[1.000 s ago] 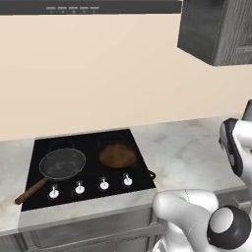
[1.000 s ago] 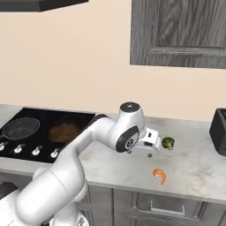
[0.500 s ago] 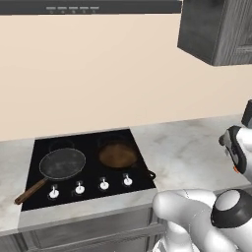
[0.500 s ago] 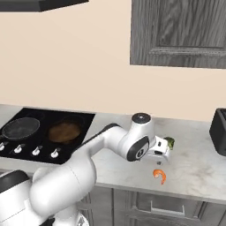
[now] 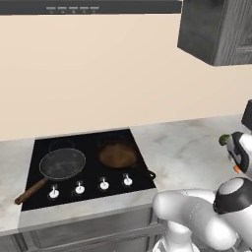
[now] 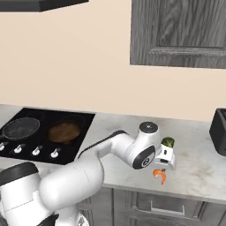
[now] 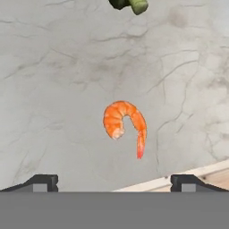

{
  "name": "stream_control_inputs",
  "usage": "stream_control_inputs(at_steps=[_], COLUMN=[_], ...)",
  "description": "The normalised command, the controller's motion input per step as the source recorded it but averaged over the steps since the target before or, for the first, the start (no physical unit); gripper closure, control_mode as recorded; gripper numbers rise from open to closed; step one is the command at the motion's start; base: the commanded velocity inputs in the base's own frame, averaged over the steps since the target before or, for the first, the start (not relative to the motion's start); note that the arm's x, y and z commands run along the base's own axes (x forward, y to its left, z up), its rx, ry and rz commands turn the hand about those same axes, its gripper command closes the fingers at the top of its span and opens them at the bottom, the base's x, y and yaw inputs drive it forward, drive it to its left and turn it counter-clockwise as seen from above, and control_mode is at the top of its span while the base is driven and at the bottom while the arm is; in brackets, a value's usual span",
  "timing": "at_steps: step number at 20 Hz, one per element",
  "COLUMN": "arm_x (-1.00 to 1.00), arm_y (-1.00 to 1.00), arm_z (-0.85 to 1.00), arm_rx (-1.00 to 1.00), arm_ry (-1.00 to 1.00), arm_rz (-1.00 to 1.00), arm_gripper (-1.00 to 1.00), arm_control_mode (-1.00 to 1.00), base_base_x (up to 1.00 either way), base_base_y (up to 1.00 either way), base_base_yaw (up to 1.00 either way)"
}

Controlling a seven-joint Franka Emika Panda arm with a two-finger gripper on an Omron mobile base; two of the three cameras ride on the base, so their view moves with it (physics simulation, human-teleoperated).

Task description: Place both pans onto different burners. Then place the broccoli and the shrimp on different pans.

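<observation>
Both pans sit on the black cooktop (image 5: 44, 147): the dark grey pan (image 5: 61, 163) with a wooden handle on the left burner, the brown pan (image 5: 117, 155) on the burner to its right. They also show as the grey pan (image 6: 20, 128) and the brown pan (image 6: 64, 131). The orange shrimp (image 7: 125, 120) lies on the marble counter near its front edge, with the broccoli (image 7: 129, 4) just beyond it. My gripper (image 7: 114, 185) hangs open straight above the shrimp (image 6: 160, 175), holding nothing. The broccoli (image 6: 167, 142) stands right behind the hand (image 6: 165, 155).
A dark toaster (image 6: 219, 130) stands at the counter's far right. The counter's front edge (image 7: 201, 172) runs close to the shrimp. A dark wall cabinet (image 6: 176, 31) hangs above. White knobs (image 5: 91, 186) line the cooktop's front.
The arm has swung to the right and towards the counter's front, bringing the open hand from beside the broccoli to above the shrimp. Pans, broccoli and shrimp have not moved.
</observation>
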Motion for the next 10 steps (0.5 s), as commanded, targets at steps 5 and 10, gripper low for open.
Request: stream_control_inputs(at_steps=[5, 10], arm_x=[0.00, 0.09], arm_y=[-0.03, 0.00], arm_z=[-0.20, -0.20], arm_rx=[0.00, 0.00], arm_ry=[0.00, 0.00], arm_rz=[0.00, 0.00], arm_gripper=[-1.00, -1.00], arm_control_mode=[-1.00, -1.00], base_base_x=[0.00, 0.00], base_base_y=[0.00, 0.00], base_base_yaw=[0.00, 0.00])
